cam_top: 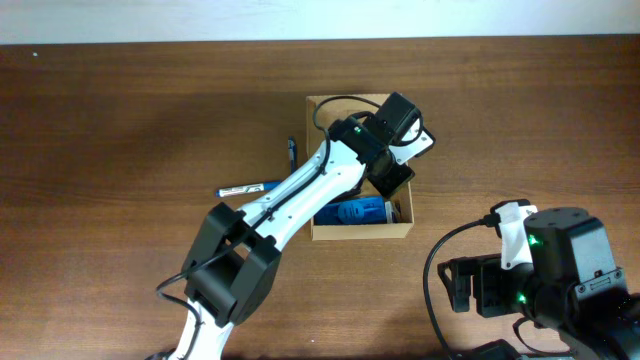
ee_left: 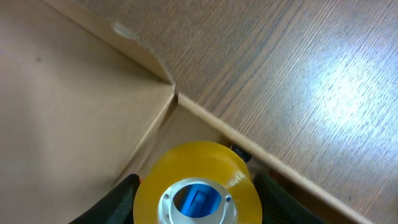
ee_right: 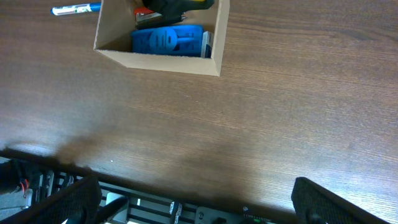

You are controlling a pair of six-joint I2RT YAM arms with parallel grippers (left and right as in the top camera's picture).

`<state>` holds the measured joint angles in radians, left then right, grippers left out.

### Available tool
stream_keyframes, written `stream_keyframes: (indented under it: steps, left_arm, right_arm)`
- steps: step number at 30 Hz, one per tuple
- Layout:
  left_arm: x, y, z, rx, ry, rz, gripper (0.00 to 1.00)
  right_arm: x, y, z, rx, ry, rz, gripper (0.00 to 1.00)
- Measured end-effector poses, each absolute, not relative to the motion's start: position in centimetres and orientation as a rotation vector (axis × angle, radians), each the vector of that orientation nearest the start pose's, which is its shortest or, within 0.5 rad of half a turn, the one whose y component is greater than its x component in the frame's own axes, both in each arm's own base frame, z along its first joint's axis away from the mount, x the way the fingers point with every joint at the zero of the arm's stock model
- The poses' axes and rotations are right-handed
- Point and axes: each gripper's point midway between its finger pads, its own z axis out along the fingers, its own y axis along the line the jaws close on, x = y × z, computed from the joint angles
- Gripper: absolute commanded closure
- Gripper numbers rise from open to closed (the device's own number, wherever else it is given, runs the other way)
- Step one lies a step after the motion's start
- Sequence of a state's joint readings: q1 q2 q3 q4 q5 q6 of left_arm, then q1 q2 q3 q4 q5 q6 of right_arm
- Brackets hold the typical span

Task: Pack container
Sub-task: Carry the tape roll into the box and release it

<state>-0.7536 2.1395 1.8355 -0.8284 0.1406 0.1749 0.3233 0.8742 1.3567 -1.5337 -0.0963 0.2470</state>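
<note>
The container (cam_top: 360, 232) is a tan cardboard box, open at the top, at the middle of the table. It also shows in the right wrist view (ee_right: 155, 62), and its inner wall and corner fill the left wrist view (ee_left: 74, 93). My left gripper (cam_top: 390, 172) reaches into the box at its far right part. It is shut on a yellow tape roll (ee_left: 198, 180), with one finger on each side of the roll (ee_left: 198, 208). A blue object (cam_top: 352, 211) lies in the box's near part (ee_right: 166, 40). My right gripper (ee_right: 196, 199) is open and empty near the front edge (cam_top: 480, 285).
A blue and white pen (cam_top: 247, 189) lies on the table left of the box, also in the right wrist view (ee_right: 74, 9). A dark pen (cam_top: 292, 152) lies next to the box's left wall. The wooden table (cam_top: 120, 130) extends to both sides.
</note>
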Motion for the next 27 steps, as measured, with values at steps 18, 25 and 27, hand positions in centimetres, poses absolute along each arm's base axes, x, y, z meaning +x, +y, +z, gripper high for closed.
stream_keyframes:
  steps: [18,25,27]
  left_arm:
    - [35.8,-37.3,7.8,1.285,2.467,-0.372,0.40]
    - [35.8,-37.4,7.8,1.291,2.464,-0.375,0.33]
    - [35.8,-37.4,7.8,1.291,2.464,-0.375,0.33]
  right_arm:
    - [14.8,6.7,27.0,-0.136,2.648,0.321,0.01]
    - [14.8,6.7,27.0,-0.135,2.648,0.321,0.01]
    - [14.8,6.7,27.0,-0.136,2.648,0.321,0.01]
